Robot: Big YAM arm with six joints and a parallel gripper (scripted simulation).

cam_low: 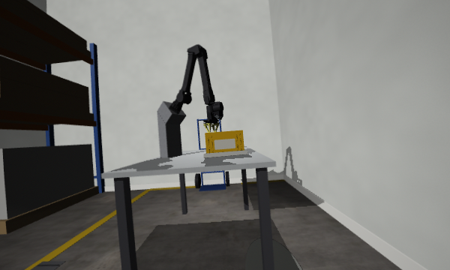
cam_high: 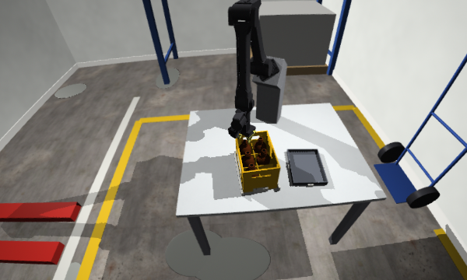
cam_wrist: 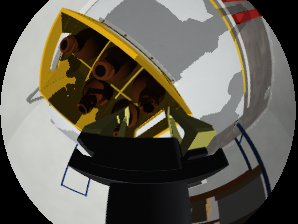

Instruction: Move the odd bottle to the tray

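Brown bottles (cam_high: pixel 263 159) (cam_wrist: pixel 102 70) stand in the upright yellow crate (cam_high: pixel 261 180) (cam_low: pixel 239 142) (cam_wrist: pixel 182 104) below the pincer (cam_high: pixel 247 135) (cam_low: pixel 211 130) (cam_wrist: pixel 148 114); the flat, bare black tray (cam_high: pixel 307 167) lies right of it.

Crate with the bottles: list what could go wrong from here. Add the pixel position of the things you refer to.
The open end effector (cam_high: pixel 247 136) (cam_low: pixel 211 130) (cam_wrist: pixel 148 109) hangs close above the crate (cam_high: pixel 261 180) (cam_low: pixel 240 142) (cam_wrist: pixel 175 96); coming down off line, its fingers might catch the rim and tilt or shove it.
The bottles (cam_high: pixel 263 157) (cam_wrist: pixel 104 69) stand close together, so a neighbour might get knocked or gripped by mistake.
Neck differences are too small to tell here, so the wrong bottle could end up on the tray (cam_high: pixel 307 167).
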